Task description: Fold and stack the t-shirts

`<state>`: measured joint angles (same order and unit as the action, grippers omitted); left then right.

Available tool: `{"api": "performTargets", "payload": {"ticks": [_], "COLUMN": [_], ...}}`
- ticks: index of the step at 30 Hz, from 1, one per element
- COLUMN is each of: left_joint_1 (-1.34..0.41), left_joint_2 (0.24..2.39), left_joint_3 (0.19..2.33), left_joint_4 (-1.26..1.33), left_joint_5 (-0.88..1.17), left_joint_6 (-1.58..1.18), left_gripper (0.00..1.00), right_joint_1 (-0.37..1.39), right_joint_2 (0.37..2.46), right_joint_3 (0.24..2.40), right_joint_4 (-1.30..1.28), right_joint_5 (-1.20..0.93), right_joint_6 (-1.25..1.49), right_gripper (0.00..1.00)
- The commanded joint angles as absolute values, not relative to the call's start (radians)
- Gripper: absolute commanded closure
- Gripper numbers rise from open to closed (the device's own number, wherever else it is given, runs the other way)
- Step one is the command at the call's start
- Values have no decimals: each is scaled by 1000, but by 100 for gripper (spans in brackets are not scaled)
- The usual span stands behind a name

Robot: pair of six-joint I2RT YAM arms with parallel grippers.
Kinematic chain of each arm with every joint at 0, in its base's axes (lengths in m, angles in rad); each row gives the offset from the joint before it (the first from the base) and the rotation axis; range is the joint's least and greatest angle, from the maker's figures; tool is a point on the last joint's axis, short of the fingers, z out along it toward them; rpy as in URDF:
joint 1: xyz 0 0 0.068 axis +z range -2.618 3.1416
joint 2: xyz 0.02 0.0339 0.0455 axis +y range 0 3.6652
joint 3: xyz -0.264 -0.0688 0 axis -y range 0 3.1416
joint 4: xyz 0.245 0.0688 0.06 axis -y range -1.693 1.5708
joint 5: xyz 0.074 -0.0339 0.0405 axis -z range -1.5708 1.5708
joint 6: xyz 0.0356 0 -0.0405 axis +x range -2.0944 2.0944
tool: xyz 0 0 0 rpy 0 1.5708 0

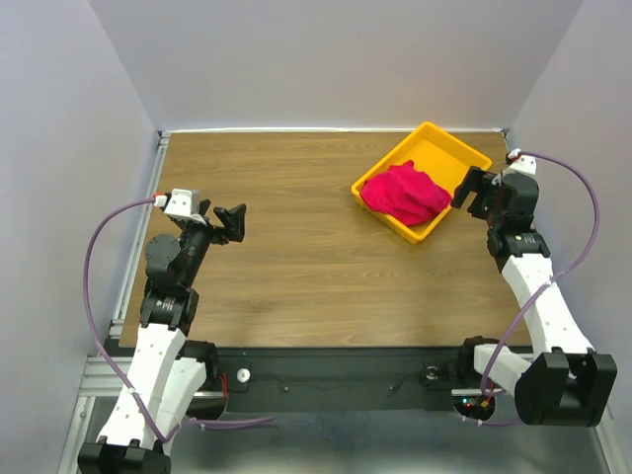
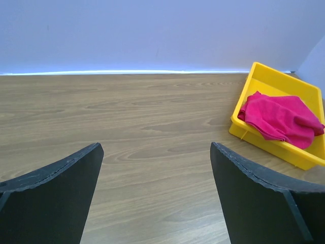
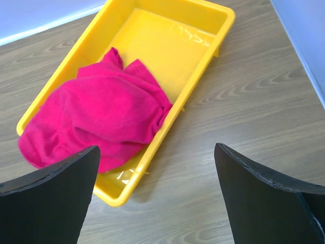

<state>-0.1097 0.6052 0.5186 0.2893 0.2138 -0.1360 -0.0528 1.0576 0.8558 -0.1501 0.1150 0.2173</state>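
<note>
Pale grey walls close in a wood-grain bench [image 1: 296, 257] on its left, far and right edges, with a white strip where the far wall meets the top. A glossy yellow plastic tray [image 1: 458, 140], rectangular with a raised rim, sits at an angle in the far right corner. The crimson-pink t-shirt [image 1: 403, 195] lies crumpled in the tray's nearer half, soft and creased, one fold draped over a short rim; the farther half shows bare yellow floor.

The right gripper [image 1: 472, 196] hangs just beside the tray's right edge, close to the right wall, its flat black fingers [image 3: 51, 203] spread wide and grasping nothing. The left gripper [image 1: 219, 215] is over the left side of the bench, well apart from the tray, its fingers likewise released and holding nothing. A broad stretch of brown wood runs between it and the tray
</note>
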Motion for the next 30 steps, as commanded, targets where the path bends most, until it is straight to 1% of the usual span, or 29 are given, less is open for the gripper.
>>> {"api": "performTargets", "payload": {"ticks": [1, 3, 4, 7, 9, 11, 12, 15, 16, 20, 22, 30], "left_joint_1": [-109, -109, -109, -109, -107, -109, -109, -109, -109, -109, -109, -109], "left_joint_2": [586, 588, 588, 598, 603, 606, 606, 604, 604, 598, 598, 606], "left_joint_3": [534, 532, 531, 532, 532, 532, 531, 531, 531, 531, 532, 532], "left_joint_4": [341, 341, 341, 341, 341, 342, 342, 342, 341, 341, 341, 348], "left_joint_5": [233, 233, 236, 236, 242, 245, 244, 248, 252, 244, 244, 270], "left_joint_6": [-138, -138, -138, -137, -135, -135, -135, -132, -130, -124, -124, -129], "left_gripper": [1, 1, 1, 1, 1, 1, 1, 1, 1, 1, 1, 1], "right_joint_1": [-60, -60, -60, -60, -60, -60, -60, -61, -61, -61, -61, -60], "right_joint_2": [1032, 1048, 1055, 1100, 1150, 1199, 1266, 1356, 1417, 1606, 1693, 1887], "right_joint_3": [876, 888, 912, 966, 1034, 1087, 1109, 1196, 1221, 1356, 1417, 1541], "right_joint_4": [-143, -146, -167, -290, -348, -347, -350, -356, -356, -365, -383, -420], "right_joint_5": [39, -52, -213, -470, -474, -445, -451, -534, -587, -647, -647, -540], "right_joint_6": [190, 88, -51, -250, -301, -278, -270, -252, -227, -135, -123, -175], "right_gripper": [0, 0, 0, 0, 0, 0, 0, 0, 0, 0, 0, 0]}}
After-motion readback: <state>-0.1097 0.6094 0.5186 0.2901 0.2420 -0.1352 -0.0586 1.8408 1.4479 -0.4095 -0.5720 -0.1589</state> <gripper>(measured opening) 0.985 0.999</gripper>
